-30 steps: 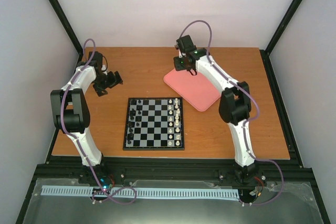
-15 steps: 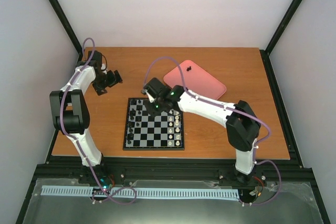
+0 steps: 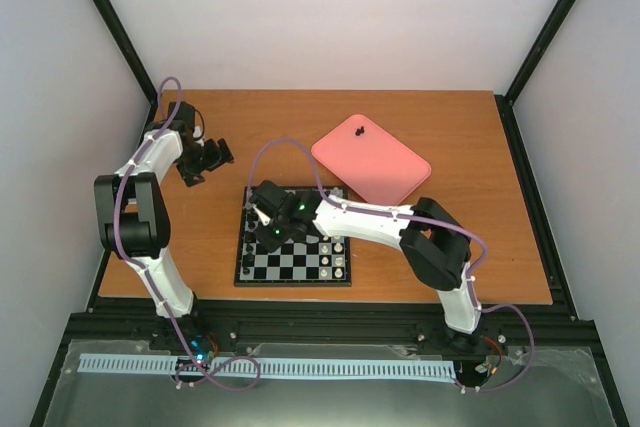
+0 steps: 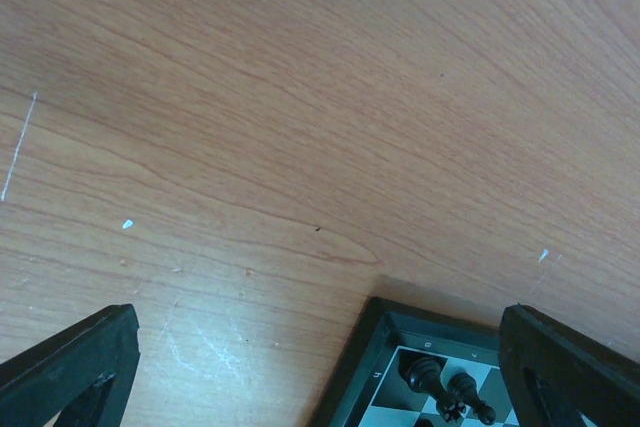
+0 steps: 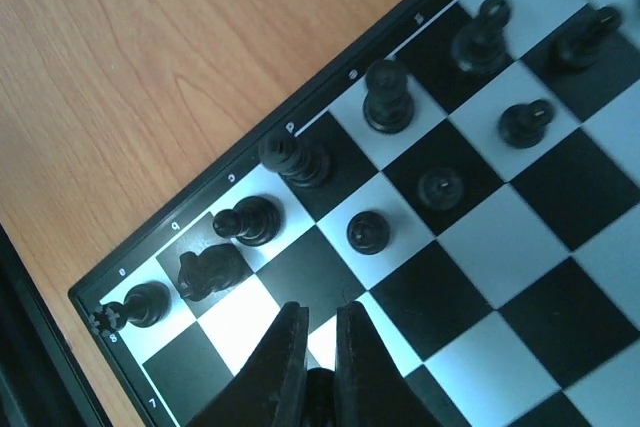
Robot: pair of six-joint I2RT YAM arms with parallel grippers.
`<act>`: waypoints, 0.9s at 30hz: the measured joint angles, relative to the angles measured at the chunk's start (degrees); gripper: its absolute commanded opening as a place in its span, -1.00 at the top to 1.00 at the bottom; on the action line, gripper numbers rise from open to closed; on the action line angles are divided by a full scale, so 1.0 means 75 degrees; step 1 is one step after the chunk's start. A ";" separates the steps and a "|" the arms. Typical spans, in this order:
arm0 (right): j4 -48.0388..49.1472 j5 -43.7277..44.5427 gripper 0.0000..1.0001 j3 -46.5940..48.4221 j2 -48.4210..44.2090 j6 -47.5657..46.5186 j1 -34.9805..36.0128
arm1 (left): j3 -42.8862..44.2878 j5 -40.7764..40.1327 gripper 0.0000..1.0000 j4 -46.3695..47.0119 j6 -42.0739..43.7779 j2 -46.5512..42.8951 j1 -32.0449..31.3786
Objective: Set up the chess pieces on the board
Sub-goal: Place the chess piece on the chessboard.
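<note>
chess pieces [image 5: 388, 95] (glossy black), checkered board [image 5: 500, 242], possibly plastic

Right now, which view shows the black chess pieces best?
Right wrist: the black chess pieces stand large and distinct on the board. Top external shows mere specks, partly under the right arm; left wrist catches a few.

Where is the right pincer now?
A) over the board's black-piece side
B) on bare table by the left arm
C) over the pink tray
A: the right pincer hangs above the board among the black chess pieces, while the pink tray lies apart behind it.
</note>
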 measured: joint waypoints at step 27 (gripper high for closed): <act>0.0376 -0.0271 0.94 0.0367 0.0933 -0.0055 0.0259 | -0.0029 0.0032 -1.00 0.0131 0.0020 -0.0050 0.0000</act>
